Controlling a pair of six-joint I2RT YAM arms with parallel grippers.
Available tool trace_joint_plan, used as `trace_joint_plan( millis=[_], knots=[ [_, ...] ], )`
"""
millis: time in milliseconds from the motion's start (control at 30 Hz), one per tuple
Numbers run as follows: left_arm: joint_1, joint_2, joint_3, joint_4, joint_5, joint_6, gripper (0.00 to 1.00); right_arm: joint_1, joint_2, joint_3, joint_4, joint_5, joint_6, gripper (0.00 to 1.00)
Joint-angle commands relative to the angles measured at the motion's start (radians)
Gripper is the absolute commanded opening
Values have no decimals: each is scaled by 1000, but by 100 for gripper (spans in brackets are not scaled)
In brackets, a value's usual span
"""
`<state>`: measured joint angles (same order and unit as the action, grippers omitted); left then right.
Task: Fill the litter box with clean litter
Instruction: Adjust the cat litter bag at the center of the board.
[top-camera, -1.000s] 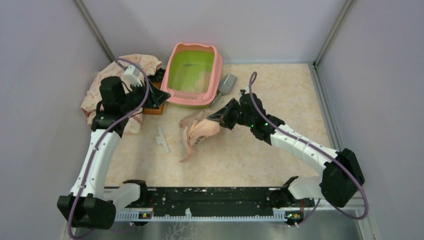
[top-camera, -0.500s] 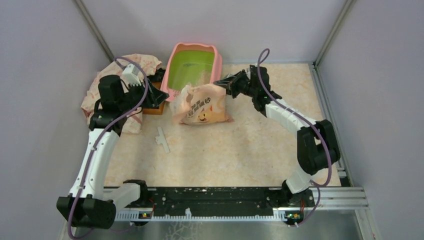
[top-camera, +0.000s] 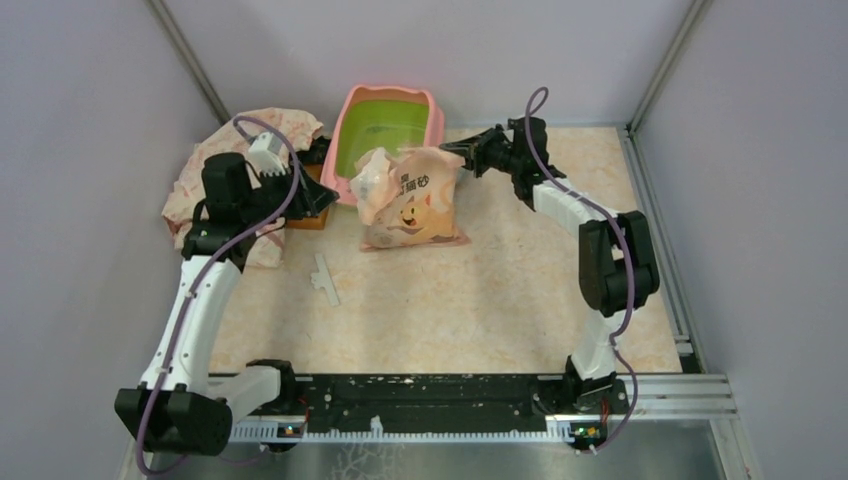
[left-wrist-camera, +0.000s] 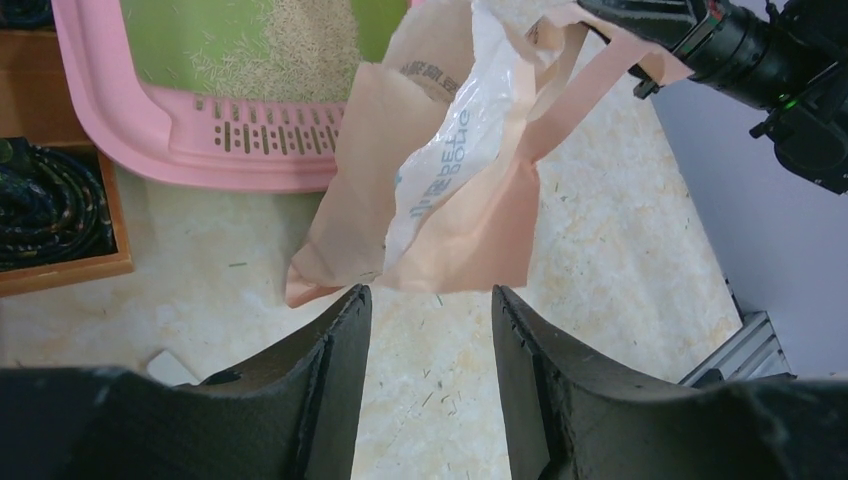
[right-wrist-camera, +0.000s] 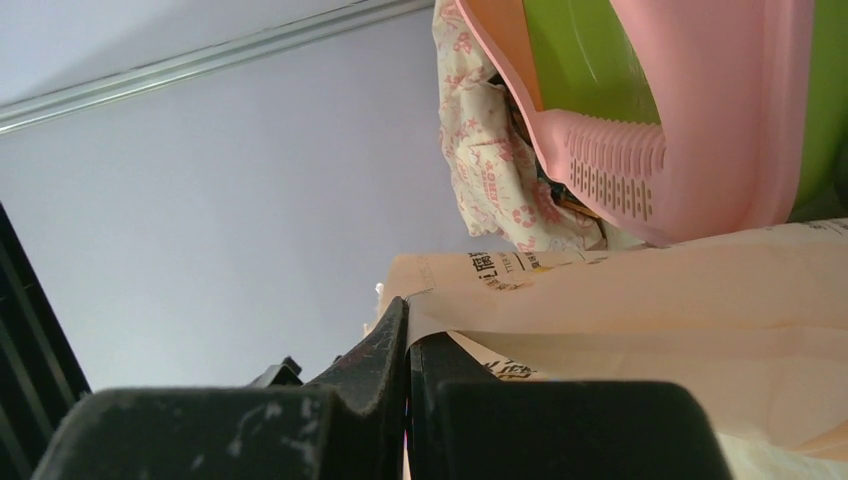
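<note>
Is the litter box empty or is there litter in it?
Not empty: pale litter covers part of the green floor of the litter box.

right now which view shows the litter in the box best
Left wrist: tan litter lies on the green floor of the litter box. In the top view the bag mostly hides it; the right wrist shows only the box's wall and part of its green inside.

Smooth plastic litter box (top-camera: 390, 91), glossy crinkled bag (top-camera: 415, 205)
</note>
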<state>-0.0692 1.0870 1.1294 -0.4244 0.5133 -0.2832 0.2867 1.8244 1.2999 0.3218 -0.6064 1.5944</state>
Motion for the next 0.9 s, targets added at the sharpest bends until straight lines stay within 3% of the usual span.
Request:
trace_joint_plan(
  millis=[0,200,400,467,733,867],
  knots=[
    [4,-15,-92,57,56,-28,53,-69,9,135,86,5,32,0],
    [-15,-18,-231,167,126,-96,51,-78,63,215,61,-47,26,0],
    [-101,0,-260,224,126,-144,51,-77,53,228,51,-64,-16,2],
    [-156,10,-265,251,108,-163,51,-77,46,240,36,-70,-48,10],
    [-284,104,-233,344,10,-200,50,-63,15,417,-277,-64,-317,62],
    [-302,176,-164,354,-23,-177,50,-42,19,560,-500,-49,-496,67]
  ],
)
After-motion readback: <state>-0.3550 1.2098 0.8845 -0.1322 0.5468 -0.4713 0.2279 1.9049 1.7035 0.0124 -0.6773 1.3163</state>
